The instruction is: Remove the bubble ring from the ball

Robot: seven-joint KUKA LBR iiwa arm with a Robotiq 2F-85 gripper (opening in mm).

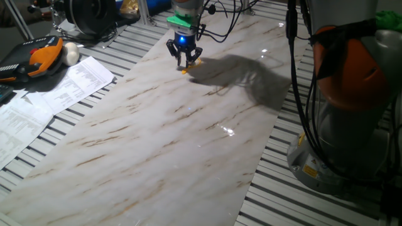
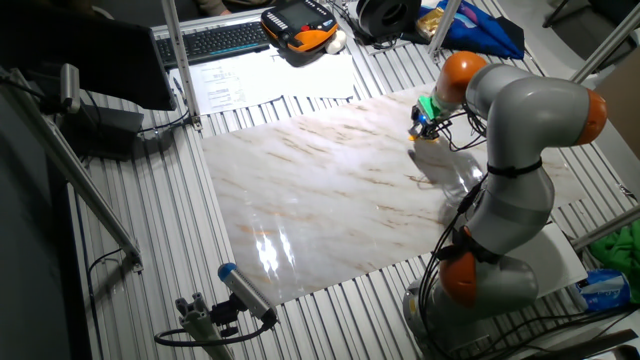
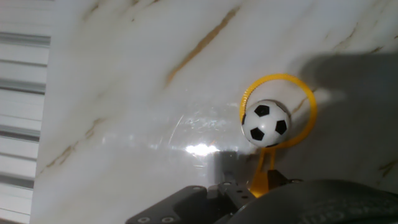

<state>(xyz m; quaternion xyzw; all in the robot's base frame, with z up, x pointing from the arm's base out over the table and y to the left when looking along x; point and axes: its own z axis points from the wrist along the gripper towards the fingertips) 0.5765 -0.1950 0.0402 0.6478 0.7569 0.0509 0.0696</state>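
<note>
Here the gripper [image 1: 184, 61] hangs low over the far end of the marble-patterned table [image 1: 163, 132], its fingertips down at the surface with a speck of orange showing right beneath them. In the hand view the handle stub of the bubble ring [image 3: 309, 99] runs down to the dark gripper body at the bottom edge, but whether the fingers pinch it or merely stand beside it cannot be told, nor how wide they are set. The ring lies flat on the table and encircles the ball [image 3: 265, 122], which sits inside the hoop against its left side, with open marble visible between ball and hoop on the right. Around this pair the marble is bare in all directions shown. The far edge of the slab is near the gripper, beyond it ribbed metal slats; the long stretch of slab toward the near side is open. Well apart, off the slab, lie printed papers [image 1: 47, 97] and an orange-and-black pendant [image 1: 34, 58].
</note>
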